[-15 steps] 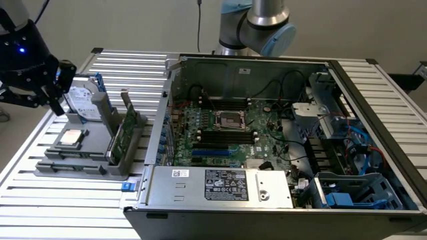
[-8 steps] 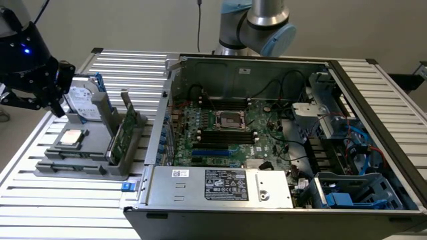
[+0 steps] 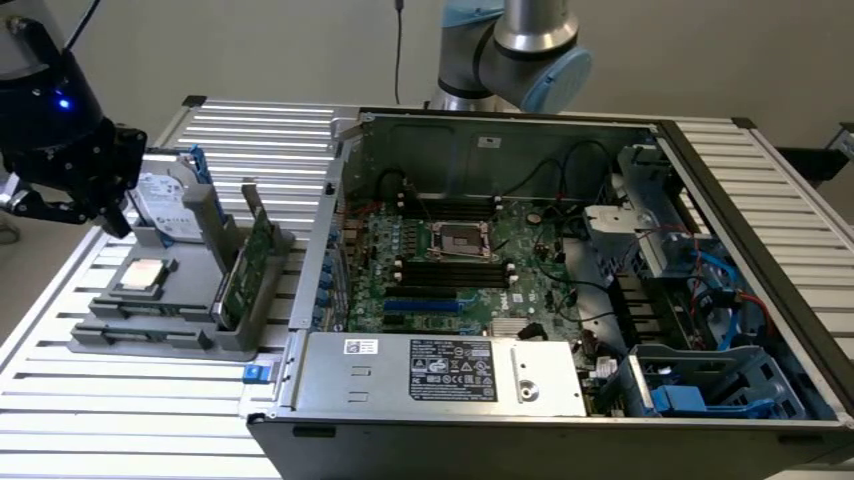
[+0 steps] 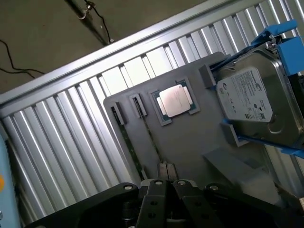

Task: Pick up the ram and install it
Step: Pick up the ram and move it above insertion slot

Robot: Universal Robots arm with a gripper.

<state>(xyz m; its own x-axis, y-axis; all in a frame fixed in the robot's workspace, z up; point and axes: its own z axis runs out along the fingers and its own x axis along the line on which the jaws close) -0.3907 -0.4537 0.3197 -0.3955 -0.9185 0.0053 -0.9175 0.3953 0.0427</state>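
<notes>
Fingertips of the gripper (image 4: pixel 167 183) are pressed together with nothing between them, as the wrist view shows, where the dark fingers meet over the near edge of a gray holder (image 4: pixel 190 142). In the exterior view the gripper (image 3: pixel 107 220) hangs at the exterior view's left, above the far corner of the holder (image 3: pixel 160 340) and just beside the hard drive (image 3: pixel 167 205), touching neither as far as can be seen. The ram (image 3: pixel 244 272) stands on its long edge in a slot of that holder, beside the processor; it is well apart from the gripper, with the processor's recess between them. The processor (image 3: pixel 143 277) lies flat in a shallow square recess of the holder, nearer the gripper than the ram is. From the wrist, the processor (image 4: pixel 175 100) sits beside two narrow slots with small end clips, and the hard drive (image 4: pixel 249 97) leans in its blue bracket (image 4: pixel 285 42) at the holder's edge. The holder rests on a table (image 3: pixel 134 400) of pale metal slats, which also carries the case. The case lies open on its side, showing a green motherboard (image 3: pixel 534 290) with dark memory slots on both sides of the empty processor socket, and a silver power supply (image 3: pixel 441 370) along the near wall. The arm (image 3: pixel 514 45) rises behind the case
</notes>
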